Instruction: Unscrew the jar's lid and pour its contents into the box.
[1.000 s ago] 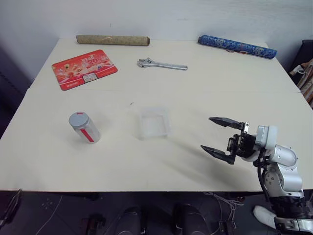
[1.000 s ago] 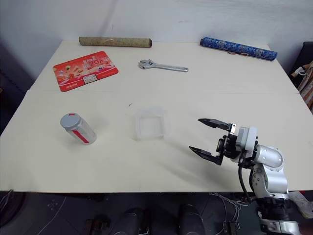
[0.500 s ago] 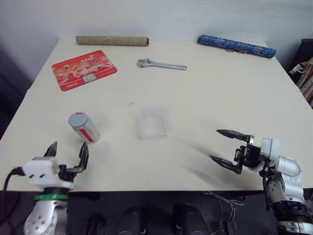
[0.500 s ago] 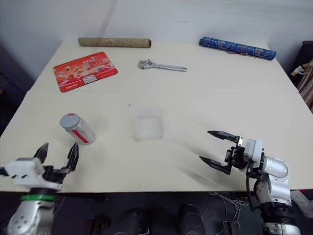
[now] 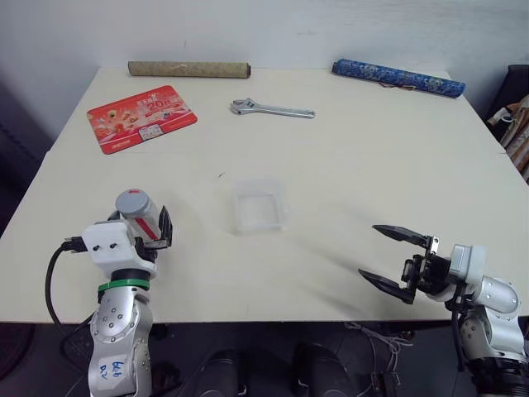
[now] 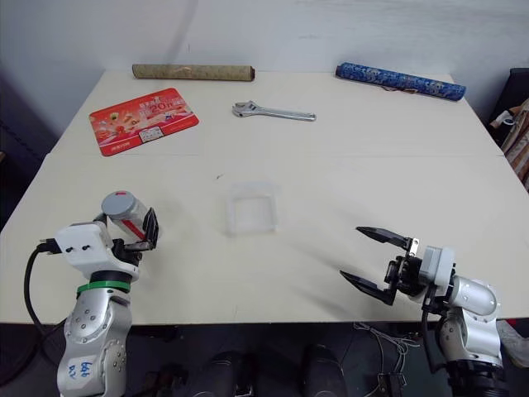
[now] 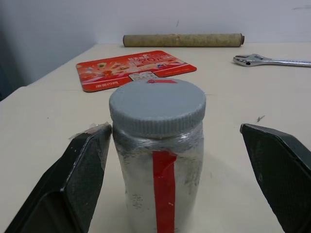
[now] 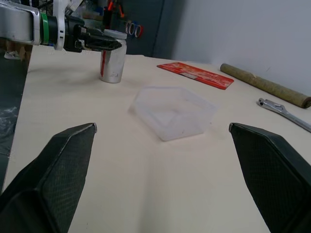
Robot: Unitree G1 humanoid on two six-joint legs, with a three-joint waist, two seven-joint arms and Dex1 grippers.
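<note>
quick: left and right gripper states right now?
Left gripper: open, fingers either side of the jar, not gripping.
Right gripper: open, holding nothing.

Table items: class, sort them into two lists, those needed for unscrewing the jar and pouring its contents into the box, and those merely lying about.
Needed: jar, lid, box, left tool open around the jar, right tool open.

Lying about: red mat, wrench, brown roll, blue roll.
</note>
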